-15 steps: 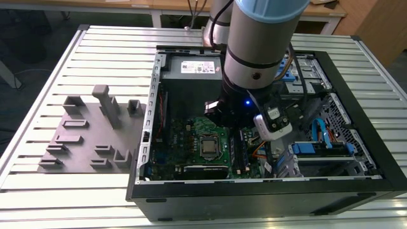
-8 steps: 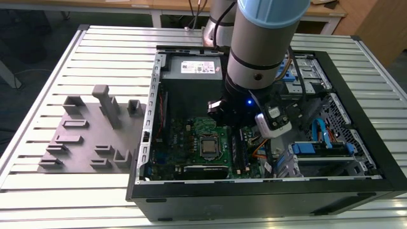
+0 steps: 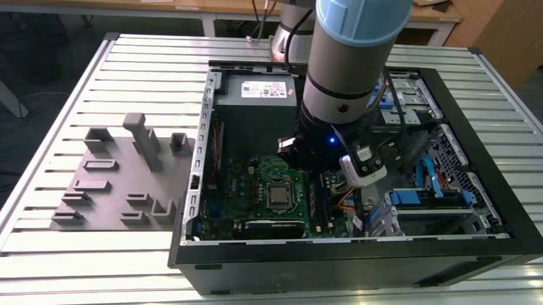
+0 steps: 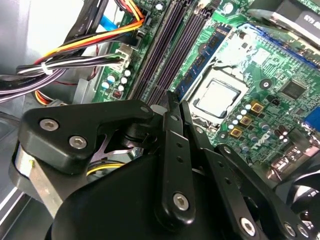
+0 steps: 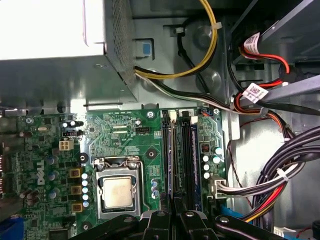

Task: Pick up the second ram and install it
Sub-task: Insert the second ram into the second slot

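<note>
Arm is lowered into the open PC case [image 3: 517,219] on the slatted bench [image 3: 51,254], above the motherboard [image 3: 254,181].

In both wrist views the gripper [image 4: 175,102] sits directly over the memory slots [image 5: 181,150], at 3 o'clock from the CPU socket [image 5: 119,192] in the first wrist view. Fingers [image 4: 172,130] are drawn close together, tips narrow. A thin dark edge runs along the slot line at the tips; cannot tell whether this is the second ram held or already seated, so its position is unconfirmed.

Grey tray [image 3: 119,181] lies on the bench at 9 o'clock from the case in the exterior view. Power supply [image 3: 259,101] sits at 12 o'clock from the motherboard. Cable bundle [image 5: 285,175] lies beside the slots.
</note>
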`<control>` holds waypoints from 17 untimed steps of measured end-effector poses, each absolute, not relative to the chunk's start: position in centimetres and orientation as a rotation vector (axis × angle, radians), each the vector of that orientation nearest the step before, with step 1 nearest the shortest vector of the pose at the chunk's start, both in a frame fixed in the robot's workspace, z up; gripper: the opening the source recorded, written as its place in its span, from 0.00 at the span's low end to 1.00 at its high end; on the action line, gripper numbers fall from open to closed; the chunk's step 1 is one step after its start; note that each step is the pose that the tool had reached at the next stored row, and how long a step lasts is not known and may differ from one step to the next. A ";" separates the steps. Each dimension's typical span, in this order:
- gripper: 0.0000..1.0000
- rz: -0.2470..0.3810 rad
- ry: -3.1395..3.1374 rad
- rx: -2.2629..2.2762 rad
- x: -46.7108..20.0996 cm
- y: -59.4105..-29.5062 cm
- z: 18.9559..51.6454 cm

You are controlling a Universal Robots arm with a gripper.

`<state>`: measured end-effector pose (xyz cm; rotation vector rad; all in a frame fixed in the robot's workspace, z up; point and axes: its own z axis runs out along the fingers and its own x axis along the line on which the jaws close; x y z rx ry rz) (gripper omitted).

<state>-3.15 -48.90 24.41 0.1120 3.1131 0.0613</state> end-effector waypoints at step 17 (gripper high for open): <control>0.14 0.061 3.113 0.112 -3.1 -48.9 23.3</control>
